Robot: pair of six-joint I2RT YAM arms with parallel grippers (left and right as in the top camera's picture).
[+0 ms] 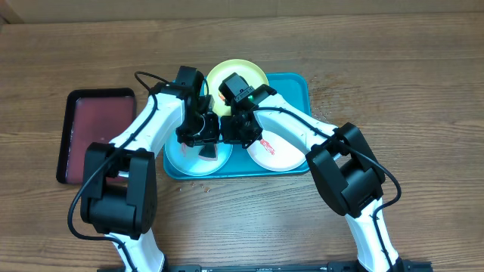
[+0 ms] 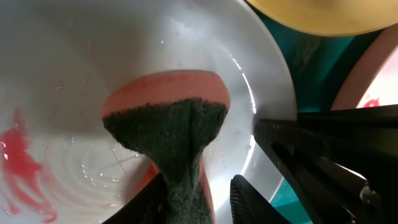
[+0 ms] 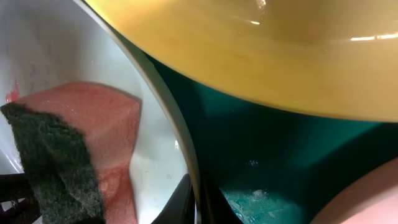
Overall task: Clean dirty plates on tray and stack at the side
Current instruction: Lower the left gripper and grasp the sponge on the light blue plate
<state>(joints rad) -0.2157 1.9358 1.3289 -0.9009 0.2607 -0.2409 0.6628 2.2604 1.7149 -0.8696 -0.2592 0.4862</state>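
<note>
On the wooden counter (image 1: 423,91), over at the far left, sits a dark red tray (image 1: 98,136) with a black rim, well apart from the work. Next along is the blue tray (image 1: 291,87), and all three plates are lying in it. The light blue plate (image 1: 181,160) is in its near left corner. The left hand (image 2: 198,200) is closed on a sponge (image 2: 168,106), pink with a dark green scouring face, and presses it down inside that plate. A red smear (image 2: 18,162) shows on the plate to the left of the sponge. Just to the right, the right hand (image 3: 196,204) pinches the light blue plate's rim, one finger on either side. The yellow-green plate (image 1: 227,75) lies at the tray's far edge. The white plate (image 1: 276,155), with red marks (image 1: 266,143), fills the near right part
</note>
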